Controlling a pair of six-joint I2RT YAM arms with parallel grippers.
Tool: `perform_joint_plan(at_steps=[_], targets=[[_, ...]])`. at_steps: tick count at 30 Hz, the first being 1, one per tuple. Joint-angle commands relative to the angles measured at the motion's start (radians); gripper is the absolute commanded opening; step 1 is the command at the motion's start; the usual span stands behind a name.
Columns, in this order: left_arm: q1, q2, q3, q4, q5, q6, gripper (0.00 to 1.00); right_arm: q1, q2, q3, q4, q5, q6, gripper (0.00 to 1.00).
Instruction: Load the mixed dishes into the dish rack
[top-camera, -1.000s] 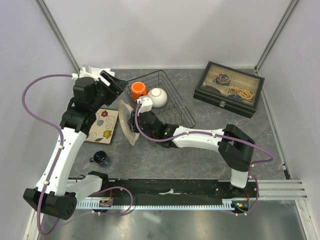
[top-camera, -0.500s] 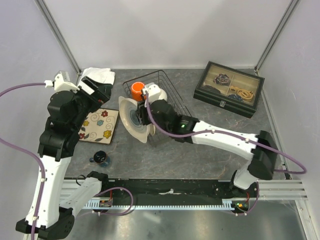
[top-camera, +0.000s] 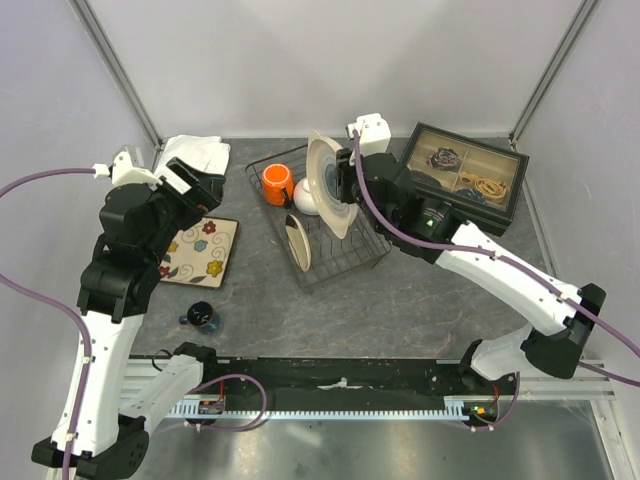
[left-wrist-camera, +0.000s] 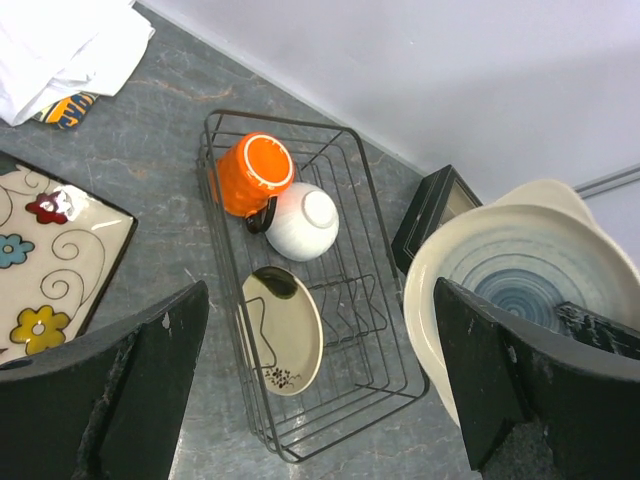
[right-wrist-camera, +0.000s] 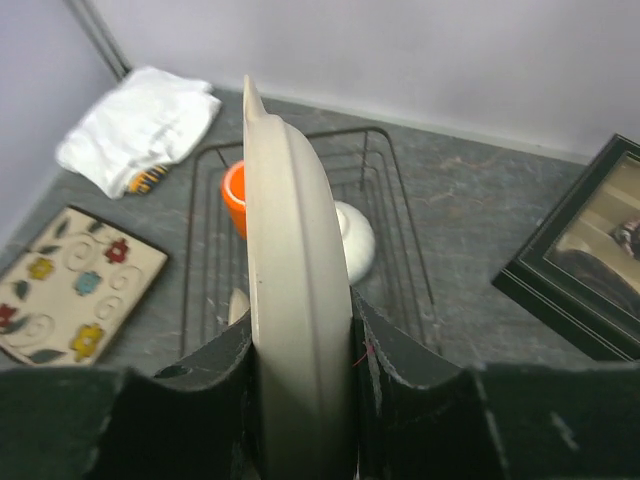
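Gripping big round plate (right-wrist-camera: 290, 250) on edge in right tool (right-wrist-camera: 305, 370), above rack (top-camera: 345, 255), with free slots just below, toward near end. Holding left tool (left-wrist-camera: 320, 390) wide open, empty, near square flower plate (top-camera: 200, 250) on bench, left of rack.

White cloth (top-camera: 195, 152) far-left corner; black glass-lid box (top-camera: 458, 178) w/ trinkets, far right.

orange mug (left-wrist-camera: 258, 175), wht bowl (left-wrist-camera: 302, 222) in wire rack (left-wrist-camera: 335, 402)
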Motion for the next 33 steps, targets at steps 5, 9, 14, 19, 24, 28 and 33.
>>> perform_joint_plan(at_steps=[5, 9, 14, 19, 24, 28, 33], targets=[[0.003, -0.013, -0.015, 0.008, -0.009, 0.048, 0.99, -0.031, 0.087, 0.075, 0.027, 0.027, -0.078, 0.00], [0.003, -0.013, -0.025, 0.008, -0.006, 0.046, 0.99, -0.038, 0.125, 0.072, 0.026, 0.015, -0.083, 0.00], [0.003, -0.013, -0.030, 0.008, -0.009, 0.048, 0.99, -0.038, 0.170, 0.065, 0.021, 0.001, -0.081, 0.00], [0.003, -0.011, -0.021, 0.008, -0.011, 0.049, 0.99, -0.038, 0.194, 0.067, 0.021, -0.003, -0.081, 0.00], [0.003, -0.015, -0.025, 0.007, -0.013, 0.052, 0.99, -0.038, 0.216, 0.065, 0.021, -0.016, -0.070, 0.00], [0.003, -0.019, -0.027, 0.004, -0.017, 0.052, 0.99, -0.038, 0.222, 0.061, 0.021, -0.014, -0.066, 0.00], [0.003, -0.021, -0.025, 0.002, -0.017, 0.054, 0.99, -0.038, 0.225, 0.058, 0.021, 0.003, -0.069, 0.00]])
